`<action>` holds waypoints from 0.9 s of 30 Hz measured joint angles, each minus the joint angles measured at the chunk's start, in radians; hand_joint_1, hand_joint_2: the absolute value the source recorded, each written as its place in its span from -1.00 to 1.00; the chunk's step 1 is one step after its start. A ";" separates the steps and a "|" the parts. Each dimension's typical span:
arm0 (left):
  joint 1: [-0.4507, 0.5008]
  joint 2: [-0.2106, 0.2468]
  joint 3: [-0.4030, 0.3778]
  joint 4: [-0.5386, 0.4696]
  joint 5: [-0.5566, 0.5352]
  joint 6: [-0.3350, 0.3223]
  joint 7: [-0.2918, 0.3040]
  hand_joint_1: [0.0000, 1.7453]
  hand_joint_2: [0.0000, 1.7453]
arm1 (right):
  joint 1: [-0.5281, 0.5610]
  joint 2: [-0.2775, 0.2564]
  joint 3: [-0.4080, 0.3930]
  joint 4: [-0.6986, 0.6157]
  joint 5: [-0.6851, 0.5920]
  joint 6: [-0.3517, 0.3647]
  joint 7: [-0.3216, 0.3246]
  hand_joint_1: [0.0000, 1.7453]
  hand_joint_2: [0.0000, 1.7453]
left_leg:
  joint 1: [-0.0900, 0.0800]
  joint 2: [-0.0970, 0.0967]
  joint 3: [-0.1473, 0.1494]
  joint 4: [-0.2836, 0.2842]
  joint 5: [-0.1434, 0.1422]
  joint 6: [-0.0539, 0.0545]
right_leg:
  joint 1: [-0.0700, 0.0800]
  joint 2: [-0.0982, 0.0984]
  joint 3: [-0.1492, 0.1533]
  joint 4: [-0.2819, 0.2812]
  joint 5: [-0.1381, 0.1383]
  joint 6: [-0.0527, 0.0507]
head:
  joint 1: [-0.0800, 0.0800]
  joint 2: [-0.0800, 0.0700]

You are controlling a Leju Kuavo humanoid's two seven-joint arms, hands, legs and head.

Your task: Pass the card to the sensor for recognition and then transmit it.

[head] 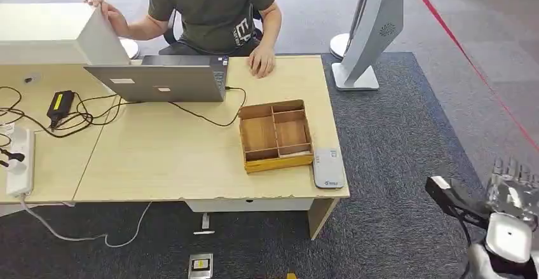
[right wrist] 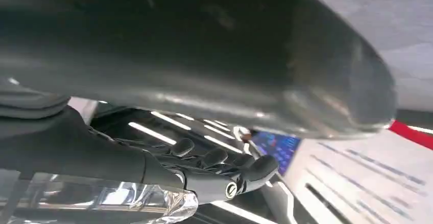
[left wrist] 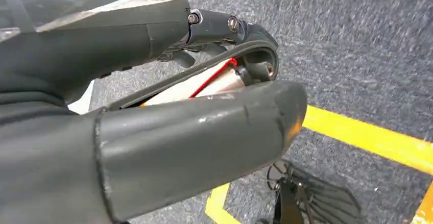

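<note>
The grey sensor pad lies flat on the front right corner of the wooden table, beside a wooden compartment box. My right hand is raised off the table's right side, well to the right of the sensor, fingers stretched out and apart with nothing between them. My left hand hangs over the carpet, its thick thumb in front and a dark finger curled round. Pale and red parts show between them; whether that is a card is unclear.
A person sits behind the table, one hand on its far edge and the other on a white case. An open laptop, cables and a power strip occupy the left. A white kiosk stand rises at the back right. Yellow floor tape runs under my left hand.
</note>
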 joint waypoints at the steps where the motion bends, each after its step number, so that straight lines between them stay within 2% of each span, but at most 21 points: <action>1: -0.001 0.000 -0.002 0.000 -0.002 0.002 -0.002 -1.00 -1.00 | 0.010 0.018 -0.049 0.019 0.010 -0.019 -0.014 -1.00 -1.00 | 0.000 0.000 0.000 0.000 0.000 0.000 | 0.000 0.000 0.000 0.000 0.000 0.000 | 0.000 0.000; 5: -0.004 0.000 -0.004 0.000 -0.002 0.018 -0.017 -1.00 -1.00 | 0.023 0.087 -0.226 0.098 0.041 -0.089 -0.045 -1.00 -1.00 | 0.000 0.004 0.001 0.000 0.000 0.000 | 0.000 0.004 0.000 0.000 0.000 0.000 | 0.000 0.000; 11: -0.013 -0.004 -0.004 0.000 0.011 0.021 -0.024 -1.00 -1.00 | 0.000 0.152 -0.397 0.234 0.037 -0.133 -0.070 -1.00 -1.00 | 0.000 0.005 0.002 0.000 0.000 0.000 | 0.000 0.006 0.001 0.000 0.000 0.000 | 0.000 0.000; 14: -0.015 -0.008 -0.004 0.000 0.010 0.020 -0.017 -1.00 -1.00 | -0.020 0.182 -0.448 0.300 -0.016 -0.186 -0.112 -1.00 -1.00 | 0.000 0.006 0.003 0.000 0.000 0.000 | 0.000 0.007 0.001 0.000 0.000 0.000 | 0.000 0.000; 19: -0.017 -0.011 -0.004 0.000 0.011 0.019 -0.007 -1.00 -1.00 | -0.078 0.231 -0.522 0.487 -0.140 -0.347 -0.196 -1.00 -1.00 | 0.001 0.007 0.003 0.000 0.000 0.000 | 0.001 0.008 0.001 0.000 0.000 0.000 | 0.000 0.000; 23: -0.018 -0.015 -0.004 0.000 0.020 0.027 -0.016 -1.00 -1.00 | -0.127 0.266 -0.562 0.696 -0.195 -0.459 -0.190 -1.00 -1.00 | 0.002 0.007 0.003 0.000 0.000 -0.001 | 0.001 0.008 0.001 0.001 0.000 0.000 | 0.000 0.000; 25: -0.018 -0.018 -0.004 0.000 0.039 0.042 -0.049 -1.00 -1.00 | -0.153 0.282 -0.580 0.796 -0.221 -0.488 -0.162 -1.00 -1.00 | 0.002 0.007 0.003 0.000 0.000 -0.001 | 0.002 0.009 0.001 0.001 0.000 -0.001 | 0.000 0.000; 27: -0.020 -0.021 -0.004 0.000 0.047 0.042 -0.050 -1.00 -1.00 | -0.169 0.306 -0.603 0.889 -0.257 -0.493 -0.137 -1.00 -1.00 | 0.003 0.007 0.003 -0.001 0.000 -0.001 | 0.003 0.009 0.002 0.001 0.000 -0.001 | 0.000 0.000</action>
